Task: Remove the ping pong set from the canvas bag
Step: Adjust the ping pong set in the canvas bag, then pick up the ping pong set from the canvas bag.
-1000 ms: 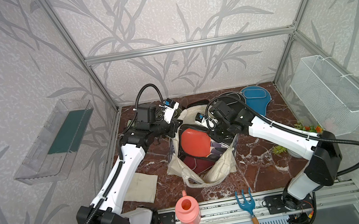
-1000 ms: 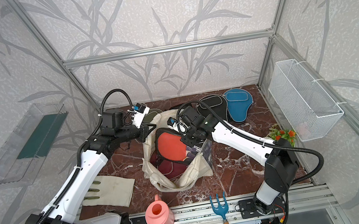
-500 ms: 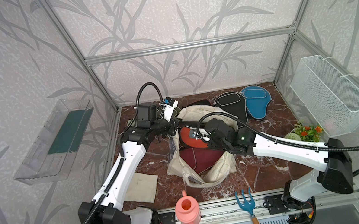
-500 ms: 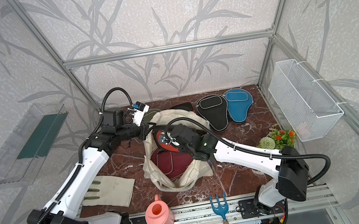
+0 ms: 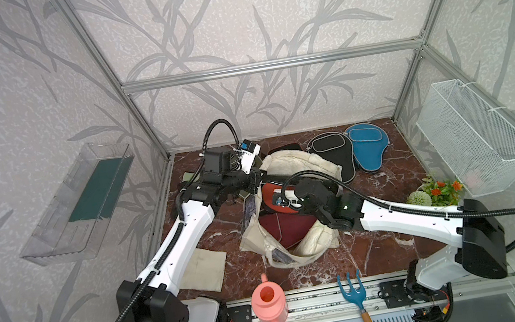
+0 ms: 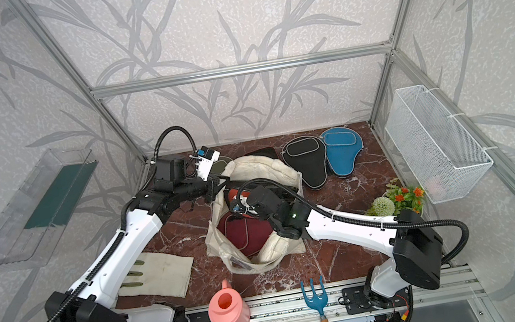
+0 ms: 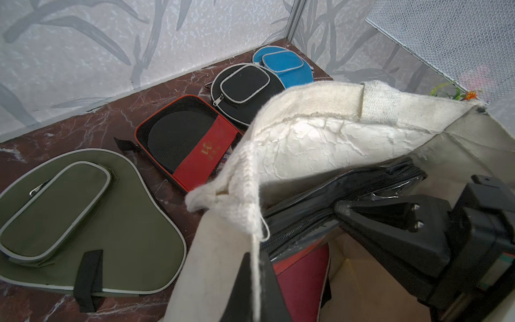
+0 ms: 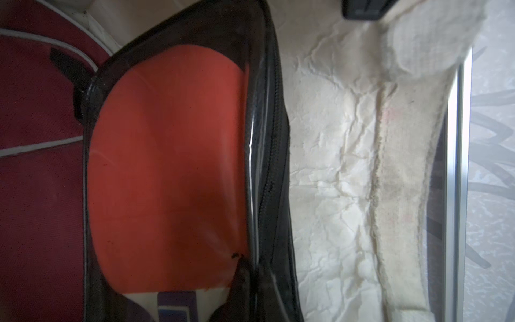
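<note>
Found L gripper [image 7: 256, 274] clamped shut on cream rim of canvas bag [image 5: 298, 162], far-left side of mouth, cloth pinched between the fingers. Found R gripper [image 7: 342, 212] in bag mouth, pinched shut on zip edge of clear-fronted case [image 8: 167, 167]; red paddle visible thru front. Case within bag, tilted, upper end at mouth close to L gripper.

Remainder logged lge to sm:
- Noted red-brown marble counter [image 5: 386, 253] under all items.
- Noted bag approx. centre of counter, mouth open upward, sides slumped.
- Noted white wire basket [image 5: 476, 134] on R wall and clear shelf [image 5: 74, 205] on L wall, both off counter.
- Inside bag, lower down: maroon case [image 5: 284, 231] w/ pale piping, partly under clear-fronted case.
- Outside bag, along back of counter, L to R: olive case [image 7: 83, 217]; mesh-fronted case [image 7: 189, 139] w/ red trim, part hidden by bag rim; black case [image 5: 332, 153]; blue case [image 5: 367, 146]. Black and blue touching.
- Beige cloth [image 6: 158, 275] flat on counter under L arm, apart from bag.
- At front edge: pink watering can [image 5: 268, 303] and blue garden fork [image 5: 351, 288], wooden handle, apart from each other.
- Sm. plant [image 5: 436, 193] w/ orange flowers near R wall, below basket.
</note>
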